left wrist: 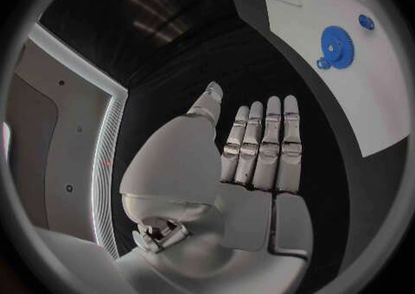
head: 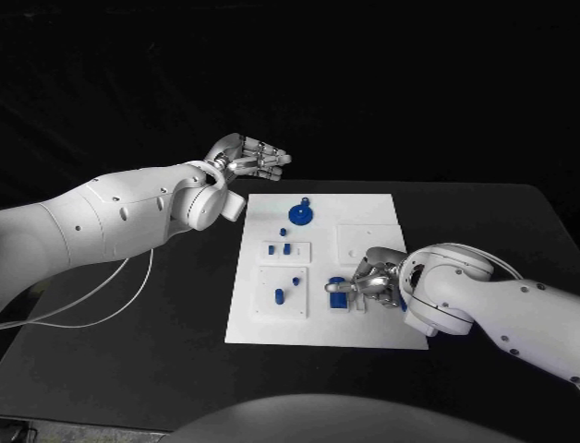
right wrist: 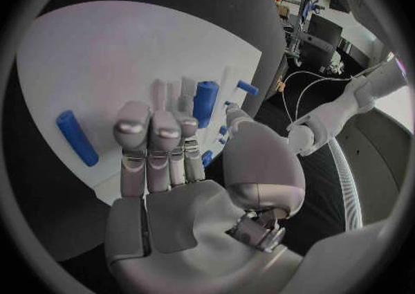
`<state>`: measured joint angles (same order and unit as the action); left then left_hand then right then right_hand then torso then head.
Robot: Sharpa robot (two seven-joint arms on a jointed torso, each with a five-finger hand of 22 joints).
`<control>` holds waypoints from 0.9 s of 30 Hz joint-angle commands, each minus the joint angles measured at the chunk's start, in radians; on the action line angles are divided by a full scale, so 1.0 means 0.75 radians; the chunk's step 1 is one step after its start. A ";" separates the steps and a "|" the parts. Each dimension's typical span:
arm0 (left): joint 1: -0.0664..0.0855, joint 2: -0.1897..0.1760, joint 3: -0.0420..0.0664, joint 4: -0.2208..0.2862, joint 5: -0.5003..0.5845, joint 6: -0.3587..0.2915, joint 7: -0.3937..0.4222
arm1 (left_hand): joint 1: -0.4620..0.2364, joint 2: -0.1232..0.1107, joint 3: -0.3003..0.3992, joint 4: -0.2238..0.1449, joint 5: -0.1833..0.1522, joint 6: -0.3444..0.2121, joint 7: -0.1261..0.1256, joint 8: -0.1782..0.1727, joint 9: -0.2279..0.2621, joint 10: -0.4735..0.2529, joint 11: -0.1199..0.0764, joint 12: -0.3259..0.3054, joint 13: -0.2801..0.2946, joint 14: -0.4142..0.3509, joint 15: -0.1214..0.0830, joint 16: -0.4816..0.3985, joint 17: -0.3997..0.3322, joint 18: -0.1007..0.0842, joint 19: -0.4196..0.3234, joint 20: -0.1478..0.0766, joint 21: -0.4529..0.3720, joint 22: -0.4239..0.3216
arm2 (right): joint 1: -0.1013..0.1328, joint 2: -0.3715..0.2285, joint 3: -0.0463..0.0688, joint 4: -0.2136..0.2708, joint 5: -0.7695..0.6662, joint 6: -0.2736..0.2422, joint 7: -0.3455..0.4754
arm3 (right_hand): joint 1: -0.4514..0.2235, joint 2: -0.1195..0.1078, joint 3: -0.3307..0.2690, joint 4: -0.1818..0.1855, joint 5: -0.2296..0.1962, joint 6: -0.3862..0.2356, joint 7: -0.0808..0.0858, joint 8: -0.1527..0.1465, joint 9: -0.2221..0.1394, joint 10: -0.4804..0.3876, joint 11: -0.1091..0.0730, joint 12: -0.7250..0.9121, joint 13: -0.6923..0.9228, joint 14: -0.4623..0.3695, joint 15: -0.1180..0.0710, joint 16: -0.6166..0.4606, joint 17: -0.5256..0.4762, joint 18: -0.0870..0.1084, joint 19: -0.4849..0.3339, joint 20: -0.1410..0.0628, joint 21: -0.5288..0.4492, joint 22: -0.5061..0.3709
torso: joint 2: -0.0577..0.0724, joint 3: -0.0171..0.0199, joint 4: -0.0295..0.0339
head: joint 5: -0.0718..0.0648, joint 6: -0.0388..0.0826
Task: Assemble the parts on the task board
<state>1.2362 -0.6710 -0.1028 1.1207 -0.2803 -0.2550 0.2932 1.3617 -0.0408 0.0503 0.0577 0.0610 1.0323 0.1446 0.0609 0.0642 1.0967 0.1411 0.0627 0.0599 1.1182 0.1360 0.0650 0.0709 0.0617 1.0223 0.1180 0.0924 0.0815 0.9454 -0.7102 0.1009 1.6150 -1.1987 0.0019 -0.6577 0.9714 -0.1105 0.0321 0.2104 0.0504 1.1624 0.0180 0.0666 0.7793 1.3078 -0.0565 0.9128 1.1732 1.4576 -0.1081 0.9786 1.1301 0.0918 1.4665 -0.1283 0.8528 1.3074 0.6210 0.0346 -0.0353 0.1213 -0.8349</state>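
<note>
Two hands: both over the black table [head: 144, 314], one at each end of the task board [head: 370, 332].
Left hand [head: 247, 159]: hovers above the table just past the board's far left corner, touching nothing; the left wrist view [left wrist: 259, 162] shows its fingers [left wrist: 270, 143] straight, side by side, with the thumb set apart and the palm bare, so it is spread and holds nothing.
Right hand [head: 374, 283]: well above the near right part of the board, its fingers [head: 359, 288] bent above the small parts there.
Right-hand grasp: in the right wrist view [right wrist: 186, 169] the fingers [right wrist: 149, 138] curl forward toward a blue cylinder [right wrist: 205, 102] that stands below their tips; they do not pinch it; whether they touch it, I cannot tell.
Blue block [head: 337, 292]: on the board below the right hand's fingertips.
Blue peg [right wrist: 76, 138]: lies flat on the board below the right hand's fingers, apart from them.
Blue gear [head: 299, 215]: flat on the far part of the board, nearer the left hand's fingers than the right's, with a small blue knob [head: 304, 199] just beyond it; the left wrist view shows the gear [left wrist: 337, 46] past that hand's fingertips, untouched.
Other small blue parts [head: 281, 296]: on the board's left panels, between the two hands, clear of both.
</note>
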 commanded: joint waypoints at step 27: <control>0.000 -0.007 0.000 0.008 0.007 0.012 0.010 | -0.002 -0.007 0.000 0.006 -0.005 -0.004 0.000 0.002 -0.001 -0.005 0.000 -0.003 0.000 -0.006 0.000 -0.004 0.001 -0.001 -0.002 0.007 0.000 -0.002 | -0.019 -0.173 0.103 0.129 -0.010 -0.020 0.020 | 0.073 0.070 -0.032 -0.183 0.095 0.019 -0.005 -0.003 0.040 0.018 0.002 0.022 -0.012 0.008 -0.001 0.010 -0.002 -0.010 0.080 0.000 0.016 0.063 | 0.000 0.0017 -0.0021 | -0.017 0.020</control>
<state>1.2362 -0.6764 -0.1031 1.1230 -0.2802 -0.2549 0.2925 1.3617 -0.0408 0.0503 0.0577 0.0610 1.0324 0.1446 0.0609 0.0642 1.0968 0.1411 0.0627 0.0599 1.1182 0.1360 0.0650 0.0709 0.0617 1.0223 0.1180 0.0924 0.0806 0.9309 -0.8331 0.1738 1.7086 -1.1957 -0.0217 -0.6535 1.0230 -0.0586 0.0081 0.0757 0.1181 1.1723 0.0140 0.0601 0.8085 1.3154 -0.0574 0.9278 1.1634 1.4576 -0.1081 0.9812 1.1276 0.0920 1.4665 -0.1283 0.8593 1.3074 0.6202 0.0346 -0.0362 0.1111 -0.8227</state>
